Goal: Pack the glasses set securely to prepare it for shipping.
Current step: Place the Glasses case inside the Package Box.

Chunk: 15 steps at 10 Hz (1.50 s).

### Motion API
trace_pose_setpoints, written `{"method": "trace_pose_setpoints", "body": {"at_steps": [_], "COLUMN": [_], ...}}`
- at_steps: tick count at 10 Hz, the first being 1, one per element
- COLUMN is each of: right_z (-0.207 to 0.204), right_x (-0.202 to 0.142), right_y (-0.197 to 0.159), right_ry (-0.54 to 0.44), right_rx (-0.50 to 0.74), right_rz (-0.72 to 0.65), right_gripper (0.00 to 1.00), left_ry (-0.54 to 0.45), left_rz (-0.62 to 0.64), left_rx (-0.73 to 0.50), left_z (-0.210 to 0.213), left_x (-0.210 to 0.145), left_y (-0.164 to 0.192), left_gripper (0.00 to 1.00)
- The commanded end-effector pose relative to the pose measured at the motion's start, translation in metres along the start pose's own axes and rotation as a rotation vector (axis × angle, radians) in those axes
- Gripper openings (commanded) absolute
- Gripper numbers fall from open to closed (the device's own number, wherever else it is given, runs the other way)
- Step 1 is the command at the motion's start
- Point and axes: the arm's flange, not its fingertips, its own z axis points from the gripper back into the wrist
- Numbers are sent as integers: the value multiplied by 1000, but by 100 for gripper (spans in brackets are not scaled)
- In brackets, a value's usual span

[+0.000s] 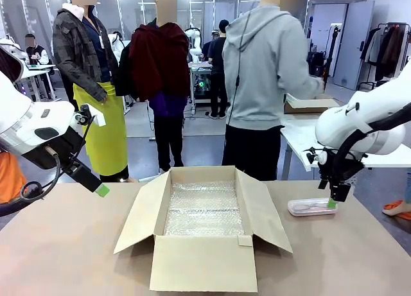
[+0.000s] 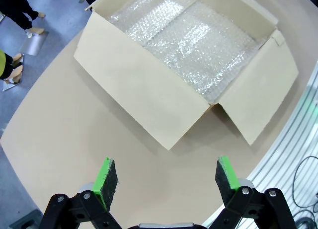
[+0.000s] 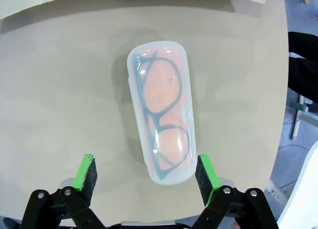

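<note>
A brown tabletop (image 1: 64, 244) carries an open cardboard box (image 1: 205, 267) at centre frame, lined with bubble wrap (image 1: 204, 209). Right of the box lies the pink glasses case (image 1: 307, 207), with spectacles visible through its top. The right fingers (image 3: 85, 173) stand spread wide astride its near end, gripping nothing. At frame left, the left fingers (image 2: 107, 177) gape wide and empty above bare tabletop.

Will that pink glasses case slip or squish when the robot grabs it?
The pink glasses case looks like smooth, glossy plastic, so it might slip. Its hard-looking shell probably won't squish. It lies flat, so it would likely slide, not roll.
</note>
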Motion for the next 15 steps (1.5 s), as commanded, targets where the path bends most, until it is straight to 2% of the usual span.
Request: {"method": "trace_pose_setpoints", "body": {"at_steps": [1, 9, 12, 14, 15], "right_z": [-7, -63, -67, -61, -60], "right_x": [0, 5, 7, 8, 8], "right_y": [-10, -14, -15, -14, -14], "right_ry": [-28, 5, 6, 9, 11], "right_rx": [-11, 15, 18, 15, 18], "right_rz": [26, 68, 78, 82, 82], "right_gripper": [100, 100, 100, 84, 72], "left_ry": [-2, -2, -2, -2, -2], "left_rz": [-2, -2, -2, -2, -2], "left_rx": [-1, -1, -1, -1, -1], "left_z": [1, 1, 1, 1, 1], "left_x": [0, 0, 0, 0, 0], "left_y": [1, 1, 1, 1, 1], "left_gripper": [100, 100, 100, 100, 100]}}
